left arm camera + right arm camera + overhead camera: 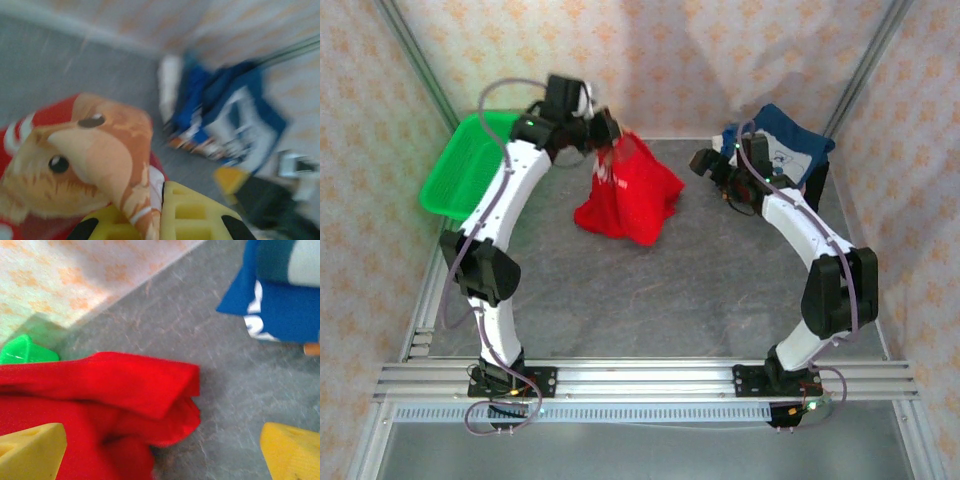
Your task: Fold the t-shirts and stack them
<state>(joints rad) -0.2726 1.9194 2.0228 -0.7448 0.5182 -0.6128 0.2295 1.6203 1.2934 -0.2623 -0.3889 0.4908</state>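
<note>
The bright red t-shirt (632,195) hangs bunched, its top raised off the grey table and its lower part resting on it. My left gripper (604,131) is shut on its upper edge. In the left wrist view the yellow fingers (195,212) pinch cloth bearing the brown teddy-bear print (90,150). My right gripper (712,166) stands open just right of the shirt. In its wrist view a folded red sleeve (120,385) lies between and ahead of the wide-apart yellow fingertips (30,450). Folded navy and blue t-shirts (782,146) sit stacked at the back right.
A green plastic basket (468,165) stands at the back left beside the left arm; its corner (22,351) shows past the red cloth. The blue stack (285,305) lies close to the right gripper. Patterned walls close the table on three sides.
</note>
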